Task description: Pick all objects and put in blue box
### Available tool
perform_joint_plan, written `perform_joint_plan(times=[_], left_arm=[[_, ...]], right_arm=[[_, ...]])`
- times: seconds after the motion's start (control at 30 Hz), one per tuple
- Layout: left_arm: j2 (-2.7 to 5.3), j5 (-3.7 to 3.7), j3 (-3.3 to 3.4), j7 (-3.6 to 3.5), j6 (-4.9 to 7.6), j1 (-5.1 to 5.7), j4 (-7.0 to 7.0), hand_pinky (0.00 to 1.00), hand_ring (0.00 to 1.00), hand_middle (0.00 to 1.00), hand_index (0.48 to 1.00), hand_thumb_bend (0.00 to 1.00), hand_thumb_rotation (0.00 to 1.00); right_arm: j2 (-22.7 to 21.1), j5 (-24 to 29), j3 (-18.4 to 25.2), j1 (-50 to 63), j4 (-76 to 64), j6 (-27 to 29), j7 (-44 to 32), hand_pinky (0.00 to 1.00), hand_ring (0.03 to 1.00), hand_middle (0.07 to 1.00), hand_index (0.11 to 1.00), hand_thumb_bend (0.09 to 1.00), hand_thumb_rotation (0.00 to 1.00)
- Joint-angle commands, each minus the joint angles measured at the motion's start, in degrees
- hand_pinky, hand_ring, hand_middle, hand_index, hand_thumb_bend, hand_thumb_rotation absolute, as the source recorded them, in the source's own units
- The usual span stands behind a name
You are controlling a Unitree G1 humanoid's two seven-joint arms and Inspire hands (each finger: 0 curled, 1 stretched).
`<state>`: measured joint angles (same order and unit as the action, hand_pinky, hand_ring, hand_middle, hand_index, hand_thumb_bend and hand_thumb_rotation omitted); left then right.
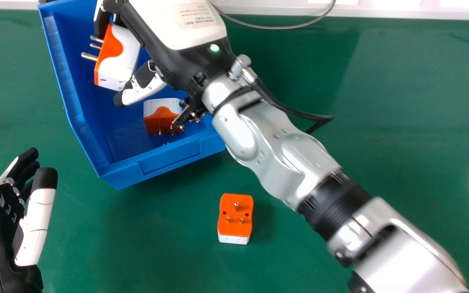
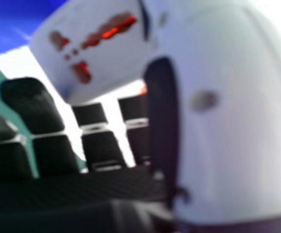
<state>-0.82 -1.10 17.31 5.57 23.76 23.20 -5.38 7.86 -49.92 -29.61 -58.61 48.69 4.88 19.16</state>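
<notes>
Smooth green tabletop [image 1: 401, 122] | white ledge [image 1: 381, 13] borders the tabletop's far edge, bright patches showing along it | thin grey cable [image 1: 275, 28] curves near that edge

The green surface [image 1: 381, 122] ran out to a white strip [image 1: 405, 11] along its far edge. Around the middle of that edge, a thin grey cable [image 1: 283, 27] bowed nearward in a shallow loop, crossing the strip on both sides.
</notes>
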Motion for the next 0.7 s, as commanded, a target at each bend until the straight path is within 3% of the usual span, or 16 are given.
perform_joint_plan(times=[0.0,0.1,0.23,0.4,0.67], left_arm=[[0.04,-0.12,0.26,0.26,0.27,0.31,-1.61,0.82,0.83,0.83,0.838,0.94,0.76],[0.20,0.07,0.09,0.33,0.23,0.49,-1.90,0.82,0.83,0.83,0.838,0.95,0.76],[0.43,0.35,-0.16,0.44,0.25,0.74,-2.22,0.82,0.83,0.83,0.837,0.95,0.76],[0.80,0.78,-0.50,0.64,0.30,0.96,-2.73,0.82,0.83,0.83,0.836,0.95,0.76],[0.87,0.73,-0.63,0.78,0.23,1.07,-3.03,0.82,0.83,0.83,0.834,0.94,0.76]], right_arm=[[2.3,0.8,-0.4,-5.6,3.7,-0.2,2.4,0.27,0.382,0.462,0.484,0.490,0.13],[3.7,1.3,-1.0,-8.4,8.9,0.2,3.4,0.28,0.381,0.459,0.484,0.493,0.13],[4.9,1.5,-2.2,-10.4,13.4,0.6,3.7,0.31,0.397,0.507,0.496,0.504,0.04],[5.7,1.5,-4.0,-10.6,15.3,0.7,3.7,0.31,0.407,0.518,0.496,0.501,0.03],[6.4,4.0,-4.7,-9.6,14.8,-0.2,-1.1,0.34,0.466,0.556,0.472,0.492,0.01]])
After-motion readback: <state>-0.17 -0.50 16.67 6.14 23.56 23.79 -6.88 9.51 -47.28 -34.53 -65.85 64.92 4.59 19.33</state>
